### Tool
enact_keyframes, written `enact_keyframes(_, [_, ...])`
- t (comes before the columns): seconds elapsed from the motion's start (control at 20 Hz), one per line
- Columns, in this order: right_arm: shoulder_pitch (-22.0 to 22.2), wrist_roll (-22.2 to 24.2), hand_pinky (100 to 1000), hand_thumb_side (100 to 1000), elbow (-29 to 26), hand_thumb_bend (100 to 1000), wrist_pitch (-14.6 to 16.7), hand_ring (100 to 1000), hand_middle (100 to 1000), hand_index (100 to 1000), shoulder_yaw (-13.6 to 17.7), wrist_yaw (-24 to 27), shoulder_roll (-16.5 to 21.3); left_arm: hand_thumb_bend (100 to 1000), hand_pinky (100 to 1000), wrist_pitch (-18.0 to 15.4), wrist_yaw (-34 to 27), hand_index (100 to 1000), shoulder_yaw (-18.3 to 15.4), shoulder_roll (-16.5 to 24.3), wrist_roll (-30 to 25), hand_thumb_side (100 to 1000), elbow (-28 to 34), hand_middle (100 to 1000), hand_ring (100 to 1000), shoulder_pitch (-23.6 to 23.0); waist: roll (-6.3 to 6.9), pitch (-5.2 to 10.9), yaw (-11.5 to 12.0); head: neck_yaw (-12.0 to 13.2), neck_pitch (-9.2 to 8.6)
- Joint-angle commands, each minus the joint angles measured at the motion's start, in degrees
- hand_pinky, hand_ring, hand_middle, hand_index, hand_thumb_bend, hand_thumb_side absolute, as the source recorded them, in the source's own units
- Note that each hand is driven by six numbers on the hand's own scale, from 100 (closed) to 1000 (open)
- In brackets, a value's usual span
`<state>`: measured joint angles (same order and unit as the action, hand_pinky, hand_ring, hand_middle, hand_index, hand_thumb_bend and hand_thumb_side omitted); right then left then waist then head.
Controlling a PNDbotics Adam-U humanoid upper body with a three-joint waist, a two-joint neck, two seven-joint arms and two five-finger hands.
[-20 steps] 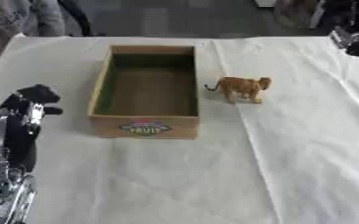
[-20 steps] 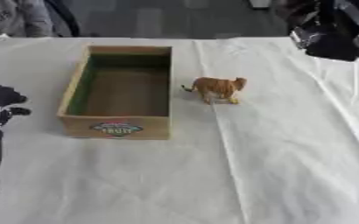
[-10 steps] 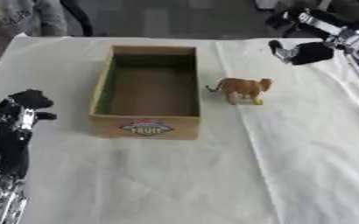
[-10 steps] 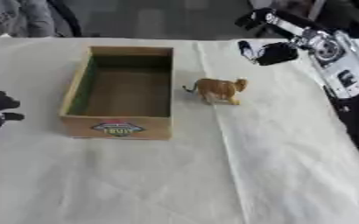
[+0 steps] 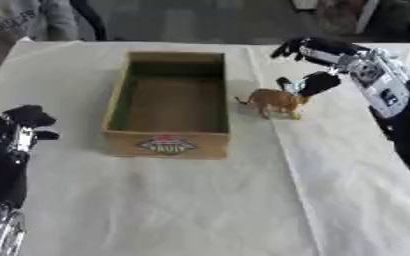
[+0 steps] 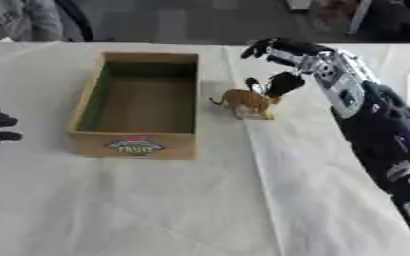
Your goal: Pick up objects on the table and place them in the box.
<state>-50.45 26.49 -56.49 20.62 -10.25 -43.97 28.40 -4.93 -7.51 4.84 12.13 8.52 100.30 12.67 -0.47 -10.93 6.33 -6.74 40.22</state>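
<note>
White cloth [image 5: 200,210] covers the whole table, creased in a line running down from the toy. A small orange animal figure [image 5: 277,101] stands upright on that cloth, just beside the right wall of the cardboard box [image 5: 166,145], whose green-lined interior looks empty. The robot's right hand [image 5: 318,65] reaches in from the upper right, spread wide, its thumb near the figure's head and its fingers arched above and beyond, but the toy is still below the thumb, outside the span, not yet ready to be pinched; whether anything touches it cannot be told. The left hand [image 5: 18,131] rests idle at the left edge, fingers loosely curled around nothing, clear of the box so the drop stays unobstructed.
</note>
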Motion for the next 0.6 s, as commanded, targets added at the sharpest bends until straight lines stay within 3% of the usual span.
enact_keyframes(0.05, [-1.6, -0.5, 798, 398, 1.0, 175, 1.0, 873, 858, 898, 0.2, -3.1, 0.1, 349, 561, 0.0, 0.0, 661, 0.2, 0.7, -0.3, 575, 1.1, 550, 647, 0.8, 0.12, 0.75, 0.1, -0.2, -0.23])
enact_keyframes(0.25, [-1.4, -0.2, 796, 419, 1.7, 189, 2.1, 866, 854, 893, -0.3, -5.5, -0.7, 345, 561, 0.1, 0.1, 662, 0.2, 0.7, -0.4, 576, 1.1, 550, 648, 0.7, 0.17, 0.73, 0.1, -0.3, -0.25])
enact_keyframes(0.3, [-1.4, 0.0, 794, 401, 1.7, 239, 2.4, 863, 850, 891, -0.5, -6.1, -0.9, 345, 561, 0.1, 0.1, 662, 0.2, 0.7, -0.4, 576, 1.1, 550, 648, 0.7, 0.19, 0.73, 0.1, -0.4, -0.28])
enact_keyframes(0.35, [-1.3, 0.1, 791, 415, 1.8, 200, 2.6, 860, 849, 887, -0.6, -6.7, -1.1, 345, 561, 0.1, 0.1, 662, 0.2, 0.7, -0.4, 576, 1.1, 550, 648, 0.7, 0.2, 0.73, 0.1, -0.4, -0.28])
enact_keyframes(0.5, [-1.2, 0.4, 778, 399, 2.1, 200, 3.1, 842, 831, 871, -0.9, -8.3, -1.6, 344, 562, 0.1, 0.2, 663, 0.2, 0.6, -0.5, 577, 1.1, 550, 649, 0.7, 0.22, 0.69, 0.3, -0.5, -0.28])
enact_keyframes(0.6, [-1.0, 0.3, 747, 348, 2.2, 185, 3.5, 802, 801, 847, -1.0, -9.1, -1.8, 343, 562, 0.1, 0.2, 663, 0.2, 0.6, -0.5, 577, 1.2, 550, 649, 0.7, 0.23, 0.67, 0.4, -0.4, -0.27])
